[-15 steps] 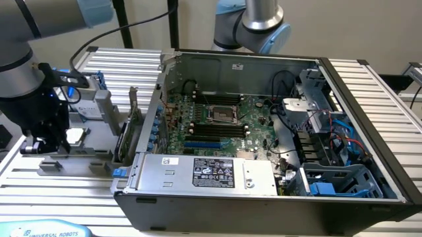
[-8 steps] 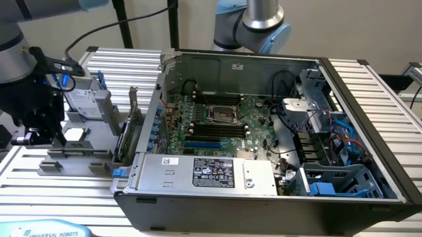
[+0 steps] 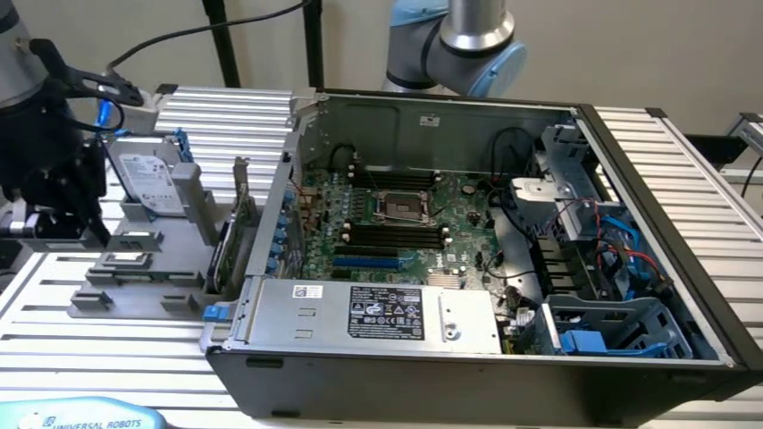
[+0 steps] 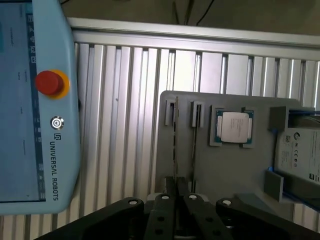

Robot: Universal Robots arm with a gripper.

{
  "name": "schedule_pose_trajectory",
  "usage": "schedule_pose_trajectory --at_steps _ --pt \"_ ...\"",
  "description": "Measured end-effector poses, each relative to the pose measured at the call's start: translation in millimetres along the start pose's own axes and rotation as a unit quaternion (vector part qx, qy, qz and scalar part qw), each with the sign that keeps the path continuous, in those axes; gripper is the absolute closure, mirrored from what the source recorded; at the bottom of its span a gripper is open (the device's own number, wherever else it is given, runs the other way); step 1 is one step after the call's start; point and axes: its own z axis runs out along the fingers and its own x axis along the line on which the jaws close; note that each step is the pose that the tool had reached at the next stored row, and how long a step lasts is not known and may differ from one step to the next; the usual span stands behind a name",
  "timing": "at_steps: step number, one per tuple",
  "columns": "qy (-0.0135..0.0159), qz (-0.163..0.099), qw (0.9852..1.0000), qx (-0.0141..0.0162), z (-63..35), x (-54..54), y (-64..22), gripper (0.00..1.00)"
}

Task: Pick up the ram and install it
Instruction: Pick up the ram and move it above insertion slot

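gripper raised above grey tray, holding ram | jaw state: closed | ram edge-on between fingers, out of tray slot | cpu in tray pocket nearby

One computer case, one gripper, one tray, one processor chip, one hard drive and two thin edge-on boards are shown.

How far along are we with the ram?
Done: nothing installed; the memory slots look empty. In hand: the gripper has the ram, which is held edge-on above the gray holder. Left: carrying it to the case and seating it.
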Motion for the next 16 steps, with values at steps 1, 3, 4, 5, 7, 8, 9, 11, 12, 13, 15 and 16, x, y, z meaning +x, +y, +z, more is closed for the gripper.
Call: schedule_pose_trajectory --at_steps 1,3,4,5,7,8,9,11,12,13,15,16 --pt "0.0 0.0 1.0 0.0001 -4.1 -0.1 -0.6 0.87" --pt "0.0 0.0 1.0 0.0 -11.7 -0.5 -2.0 0.87" --pt "0.0 0.0 1.0 0.0 -15.1 -0.8 -3.2 0.87" --pt "0.0 0.0 1.0 0.0001 -18.0 -1.2 -4.6 0.87" --pt "-0.0001 0.0 1.0 0.0001 -22.5 -2.1 -7.8 0.87" --pt "0.0 0.0 1.0 0.0001 -24.6 -2.5 -9.4 0.87" --pt "0.0 0.0 1.0 0.0 -26.6 -2.8 -11.1 0.87" --pt "0.0 0.0 1.0 0.0 -30.2 -3.6 -14.9 0.87" --pt "0.0 0.0 1.0 0.0 -32.0 -3.9 -16.8 0.87" --pt "0.0 0.0 1.0 0.0001 -33.7 -4.3 -18.8 0.87" --pt "0.0 0.0 1.0 0.0001 -36.5 -5.1 -23.6 0.87" --pt "0.0 0.0 1.0 0.0 -37.7 -5.4 -26.0 0.87"
